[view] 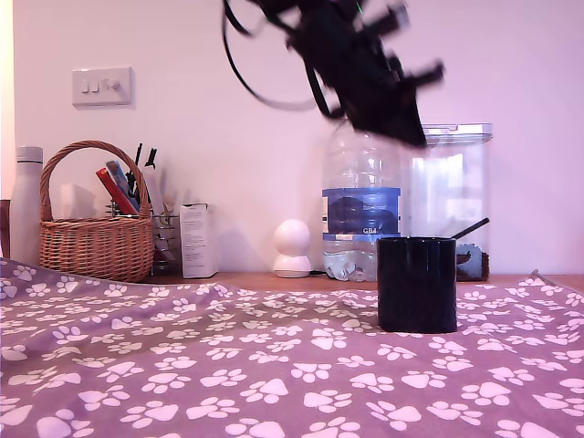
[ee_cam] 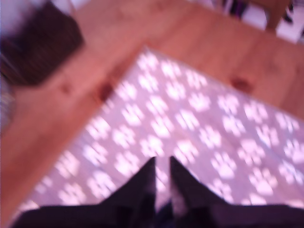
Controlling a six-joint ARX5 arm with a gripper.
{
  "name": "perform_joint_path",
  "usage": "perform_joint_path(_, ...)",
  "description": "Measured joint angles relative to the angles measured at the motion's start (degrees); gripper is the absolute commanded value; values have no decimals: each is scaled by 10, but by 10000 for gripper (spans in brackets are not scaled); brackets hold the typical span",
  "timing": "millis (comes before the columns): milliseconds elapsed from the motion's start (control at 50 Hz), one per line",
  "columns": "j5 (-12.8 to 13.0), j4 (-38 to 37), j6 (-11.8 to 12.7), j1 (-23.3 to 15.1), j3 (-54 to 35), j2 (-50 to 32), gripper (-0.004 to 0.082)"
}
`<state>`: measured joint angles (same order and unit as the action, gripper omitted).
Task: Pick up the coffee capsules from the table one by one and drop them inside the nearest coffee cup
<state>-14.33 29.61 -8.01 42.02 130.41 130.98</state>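
Right of centre, glossy cylindrical cup (view: 417,284), paw-print cloth table (view: 182,365)

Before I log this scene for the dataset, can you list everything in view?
cup: one, black, on the cloth, exterior view's right
table cloth: one, purple with white paw prints, covering the table
water bottle: one, clear with a blue label, behind the cup
canister: one, clear, lidded, right of the bottle
basket: one, brown wicker, back left
flask: one, pale, left of the basket
small box: one, white, beside the basket
round gadget: one, white, back centre
wall switch: one, white
capsules: none visible
pincer: one, black, raised above the cup, jaws nearly closed, blurred
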Motion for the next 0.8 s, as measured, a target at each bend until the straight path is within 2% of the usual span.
perform_joint_path(220, -14, -47, 6, -4, 0, -34, -13)
perform_joint_path(300, -19, -61, 15, -4, -1, -37, -14)
perform_joint_path(380, -21, -97, 18, -4, -28, -48, -14)
perform_joint_path(620, -19, -258, 36, -5, -259, -168, -17)
perform_joint_path(680, -18, -300, 47, -6, -311, -206, -17)
perform_joint_path(800, -17, -363, 47, -14, -416, -292, -17)
